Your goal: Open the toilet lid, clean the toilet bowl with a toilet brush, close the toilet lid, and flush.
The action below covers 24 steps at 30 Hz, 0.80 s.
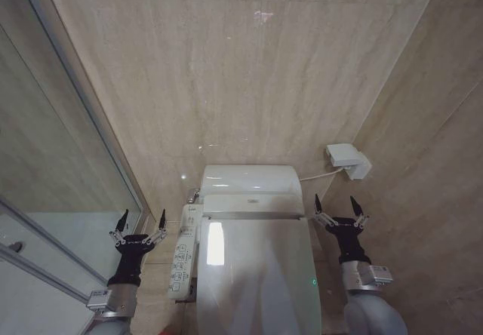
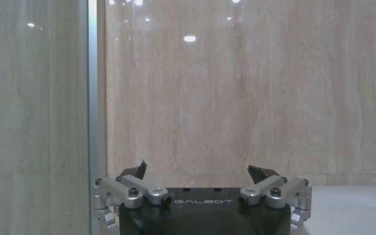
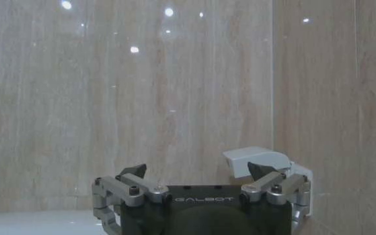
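While raised either side of the toilet, spread wide and holding nothing: left gripper [image 1: 140, 224], right gripper [image 1: 337, 207]. Lid [image 1: 256, 275] down, closed, low and centred between them.

open right gripper [image 3: 198, 172] faces tiled wall [image 3: 109, 107], white box [image 3: 256, 156] beside.

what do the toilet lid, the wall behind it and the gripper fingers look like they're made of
The toilet lid, closed, looks like smooth glossy white plastic: it carries a bright reflection. The wall seems polished beige stone or stone-look tile, with fine veining, joint lines and light glints. The left gripper and right gripper, both open beside the toilet, have silvery metal-looking links with dark tips, possibly plastic or rubber.
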Tool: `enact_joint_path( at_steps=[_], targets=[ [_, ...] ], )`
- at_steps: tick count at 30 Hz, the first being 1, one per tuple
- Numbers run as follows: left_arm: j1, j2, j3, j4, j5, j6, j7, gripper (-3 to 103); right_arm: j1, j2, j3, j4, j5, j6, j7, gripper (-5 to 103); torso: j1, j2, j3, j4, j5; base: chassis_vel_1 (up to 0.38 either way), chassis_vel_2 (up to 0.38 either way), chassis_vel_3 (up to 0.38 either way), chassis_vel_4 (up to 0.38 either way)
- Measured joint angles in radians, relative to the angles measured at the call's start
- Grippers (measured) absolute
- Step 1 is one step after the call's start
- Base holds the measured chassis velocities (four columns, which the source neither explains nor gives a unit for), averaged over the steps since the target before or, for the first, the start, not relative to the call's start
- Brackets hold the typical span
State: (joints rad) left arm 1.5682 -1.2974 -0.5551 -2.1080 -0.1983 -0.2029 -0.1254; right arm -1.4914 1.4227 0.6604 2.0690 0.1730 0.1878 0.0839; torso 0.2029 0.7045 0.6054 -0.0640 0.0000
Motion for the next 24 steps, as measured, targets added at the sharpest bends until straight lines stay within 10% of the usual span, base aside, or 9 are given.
enact_joint_path(
  at_steps=[24],
  targets=[
    [-0.001,0.000,0.001,0.001,0.001,0.000,0.001,100,0.000,0.000,0.000,0.000,0.000,0.000,0.000,100,0.000,0.000,0.000,-0.0001,-0.0001,0.061,-0.060,-0.063,0.053]
  ],
)
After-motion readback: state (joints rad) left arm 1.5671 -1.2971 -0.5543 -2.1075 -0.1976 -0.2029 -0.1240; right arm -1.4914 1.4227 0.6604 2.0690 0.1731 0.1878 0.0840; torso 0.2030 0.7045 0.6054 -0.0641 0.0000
